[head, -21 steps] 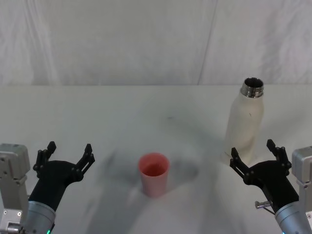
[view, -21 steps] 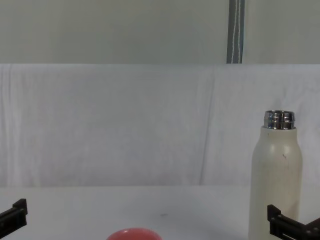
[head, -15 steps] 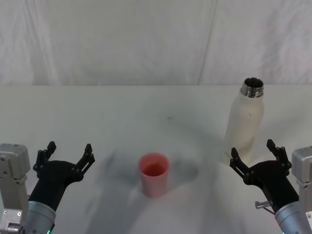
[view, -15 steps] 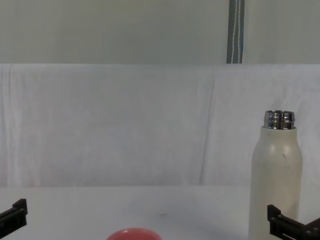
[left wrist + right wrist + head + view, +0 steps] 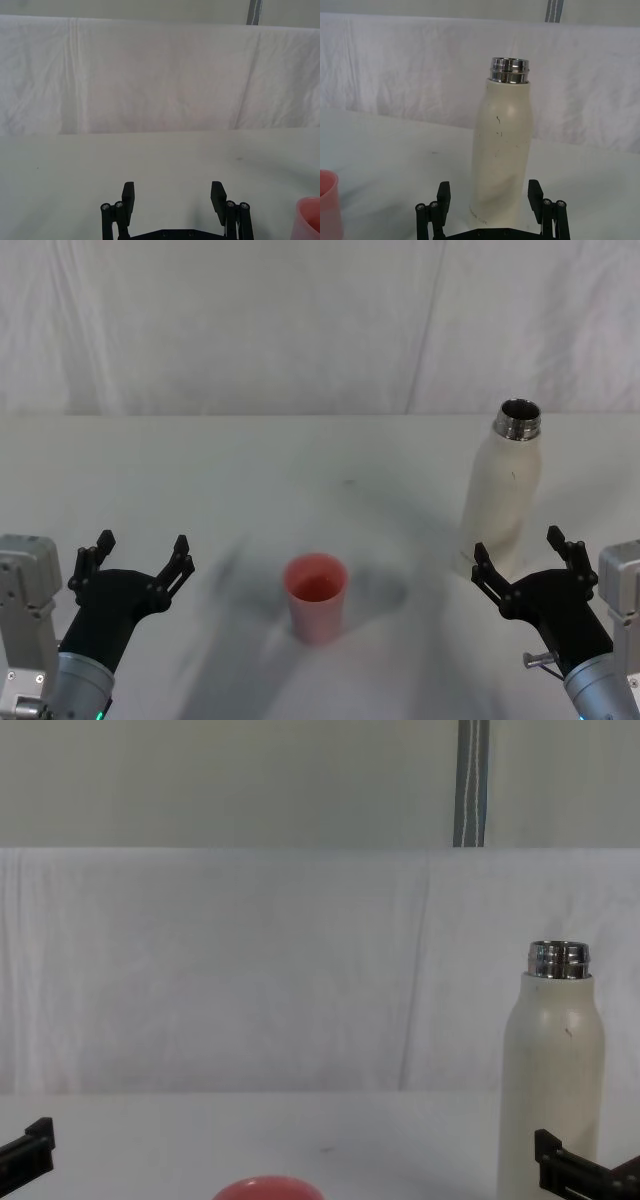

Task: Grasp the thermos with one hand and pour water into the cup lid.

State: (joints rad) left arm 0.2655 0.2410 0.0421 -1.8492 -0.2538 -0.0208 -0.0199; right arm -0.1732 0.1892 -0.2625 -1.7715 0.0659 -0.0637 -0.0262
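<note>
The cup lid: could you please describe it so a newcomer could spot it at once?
On the white table, look near the front, midway between the two grippers. The cup lid stands upright and open there, small and red-pink, unlike the tall cream thermos.

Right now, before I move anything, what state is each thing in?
thermos: upright on the table, uncapped, not held.
cup lid: upright, mouth up, standing free.
left hand: open, holding nothing, left of the cup lid.
right hand: open, just short of the thermos, not touching.
</note>
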